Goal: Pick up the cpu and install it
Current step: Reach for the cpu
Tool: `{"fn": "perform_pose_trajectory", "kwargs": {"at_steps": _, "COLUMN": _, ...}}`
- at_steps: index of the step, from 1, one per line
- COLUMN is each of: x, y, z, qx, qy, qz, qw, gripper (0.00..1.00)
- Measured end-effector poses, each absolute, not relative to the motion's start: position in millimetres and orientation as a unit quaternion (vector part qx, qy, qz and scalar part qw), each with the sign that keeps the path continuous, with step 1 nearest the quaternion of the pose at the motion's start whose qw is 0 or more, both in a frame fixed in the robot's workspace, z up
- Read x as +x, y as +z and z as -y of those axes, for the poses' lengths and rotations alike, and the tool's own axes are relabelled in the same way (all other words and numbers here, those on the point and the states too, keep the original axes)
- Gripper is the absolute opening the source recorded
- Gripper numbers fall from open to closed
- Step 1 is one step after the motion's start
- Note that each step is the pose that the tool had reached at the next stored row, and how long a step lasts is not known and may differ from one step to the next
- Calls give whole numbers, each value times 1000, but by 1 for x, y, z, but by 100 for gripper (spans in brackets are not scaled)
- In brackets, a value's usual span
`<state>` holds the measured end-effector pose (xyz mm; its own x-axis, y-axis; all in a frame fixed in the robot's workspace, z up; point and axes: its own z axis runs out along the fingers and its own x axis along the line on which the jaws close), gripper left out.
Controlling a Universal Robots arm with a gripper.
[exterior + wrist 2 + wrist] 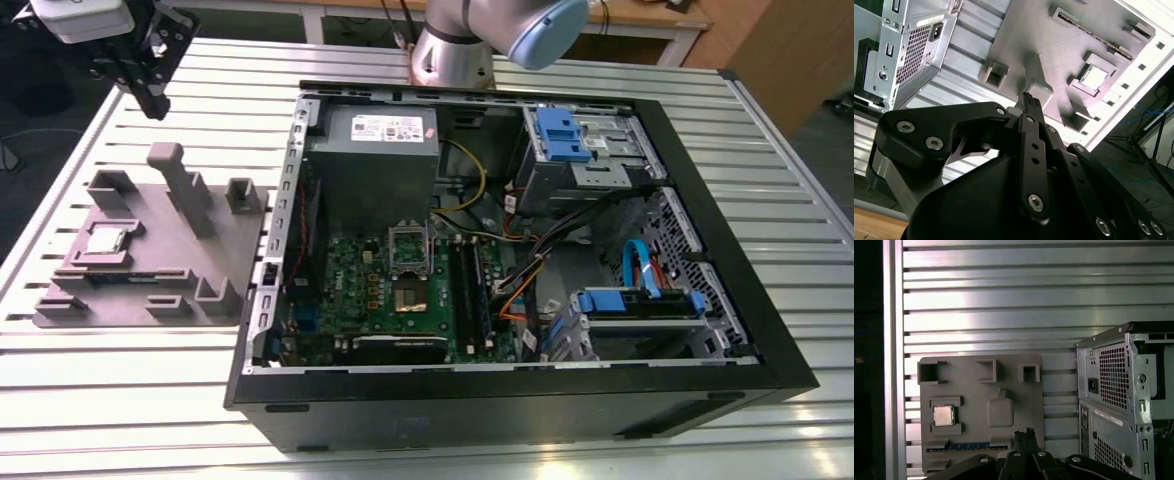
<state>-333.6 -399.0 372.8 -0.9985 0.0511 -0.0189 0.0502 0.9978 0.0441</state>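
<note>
One cpu [107, 240] is sitting flat, silver top up, in a square pocket of the grey parts tray [240, 245], w/ raised tray walls framing it on each side. Any print on its lid isn't legible. In the first wrist view the cpu [943, 415] is lying just beside a long slot holding a blue-green strip [969, 446], and a thick grey post [1000, 410] is standing near it on the same tray. The tray is lying on the slatted aluminium table [134, 400], just beside the open pc case [534, 410], toward the exterior view's left.

The gripper [150, 100] is hanging in the air over the tray's far edge, well apart from the cpu. Its black fingers [1029, 100] are pressed together at the tips, gripping nothing. In the second wrist view the cpu [1094, 77] is showing beyond those tips.

Inside the case the green mobo [400, 290] is lying flat w/ its metal-framed socket [411, 290] approx mid-board. A big grey psu box [380, 160] is sitting beside it, carrying a white label [384, 127]; the label's print is not readable from where I'm standing. Blue drive brackets [561, 130] are sitting toward the exterior view's right. The robot arm [467, 40] is rising behind the case.
</note>
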Motion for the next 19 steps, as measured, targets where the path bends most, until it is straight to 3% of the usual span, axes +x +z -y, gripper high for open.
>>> {"fn": "perform_pose_trajectory", "kwargs": {"at_steps": 19, "x": -345, "y": 372, "z": 399, "qx": 25, "qy": 22, "qz": -999, "qw": 9, "gripper": 10}}
